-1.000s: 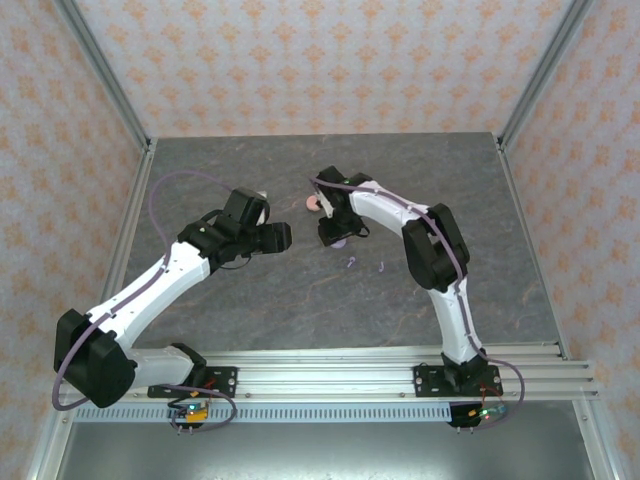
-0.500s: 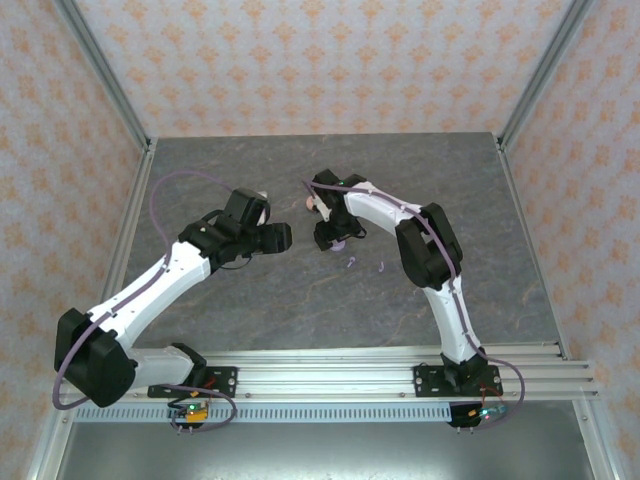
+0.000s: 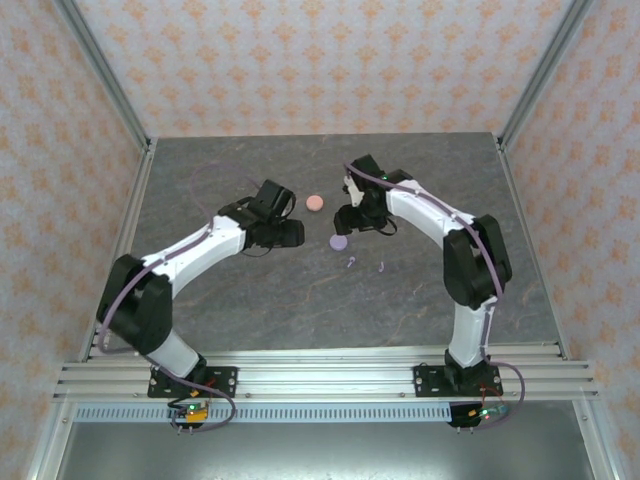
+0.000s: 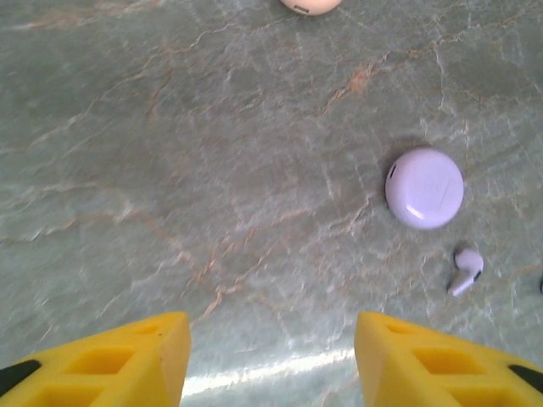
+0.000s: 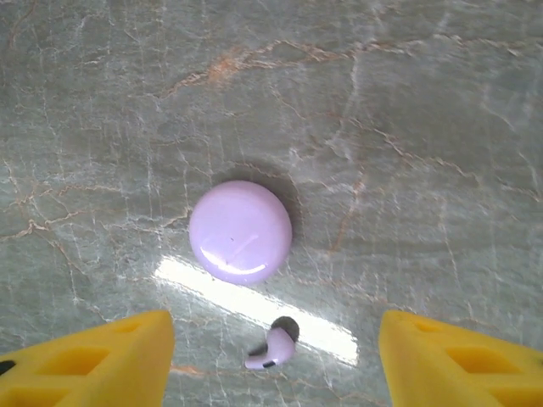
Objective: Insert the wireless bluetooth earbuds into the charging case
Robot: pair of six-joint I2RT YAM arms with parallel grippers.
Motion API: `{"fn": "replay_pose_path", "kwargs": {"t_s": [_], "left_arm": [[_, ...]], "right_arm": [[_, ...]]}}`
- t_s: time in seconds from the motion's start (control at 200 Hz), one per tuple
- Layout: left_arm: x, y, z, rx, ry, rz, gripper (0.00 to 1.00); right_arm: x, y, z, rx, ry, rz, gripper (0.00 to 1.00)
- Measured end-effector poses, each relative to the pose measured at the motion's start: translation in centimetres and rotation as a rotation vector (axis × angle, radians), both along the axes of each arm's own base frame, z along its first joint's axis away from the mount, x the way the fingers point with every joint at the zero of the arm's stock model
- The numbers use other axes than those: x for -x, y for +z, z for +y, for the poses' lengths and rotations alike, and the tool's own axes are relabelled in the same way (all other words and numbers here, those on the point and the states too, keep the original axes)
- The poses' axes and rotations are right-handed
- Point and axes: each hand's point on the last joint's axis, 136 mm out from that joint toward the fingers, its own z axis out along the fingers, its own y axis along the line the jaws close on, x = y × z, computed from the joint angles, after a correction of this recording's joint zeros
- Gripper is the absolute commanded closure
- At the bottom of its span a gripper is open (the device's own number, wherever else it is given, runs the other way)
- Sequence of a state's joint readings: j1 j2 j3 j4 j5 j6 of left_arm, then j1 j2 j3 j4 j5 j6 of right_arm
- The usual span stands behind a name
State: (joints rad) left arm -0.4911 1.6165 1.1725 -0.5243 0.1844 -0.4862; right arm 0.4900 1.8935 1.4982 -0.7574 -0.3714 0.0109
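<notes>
Noted left fingers parted, empty; right fingers likewise. Found closed lilac case on tabletop, lilac earbud just beside.

Grey marbled table, rust-coloured veins threading across it, and a bright streak of glare on the surface. Pale walls with an orange pattern stand behind and on both sides. Metal posts rise at the back corners, and a slotted rail runs along the near edge.
</notes>
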Motion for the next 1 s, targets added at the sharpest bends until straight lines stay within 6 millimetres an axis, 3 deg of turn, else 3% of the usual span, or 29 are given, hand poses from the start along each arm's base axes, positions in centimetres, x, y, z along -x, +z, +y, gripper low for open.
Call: {"fn": "replay_pose_path", "kwargs": {"t_s": [0.25,0.45,0.711,1.001], "left_arm": [[-3.8,-2.4,-3.3,0.051,-0.036,0.025,0.72],[-5.7,-4.9,-5.0,0.077,-0.037,0.057,0.77],[-5.8,-8.3,-5.9,0.08,-0.038,0.126,0.82],[-4.8,-8.7,-7.6,0.104,-0.076,0.151,0.82]], "right_arm": [[1.5,-2.4,-1.0,0.012,-0.079,0.075,0.53],[1.2,-4.1,-1.3,0.033,-0.168,0.11,0.68],[1.3,-6.5,-1.5,0.062,-0.208,0.168,0.73],[0.1,-6.8,-0.8,0.054,-0.216,0.164,0.73]]}}
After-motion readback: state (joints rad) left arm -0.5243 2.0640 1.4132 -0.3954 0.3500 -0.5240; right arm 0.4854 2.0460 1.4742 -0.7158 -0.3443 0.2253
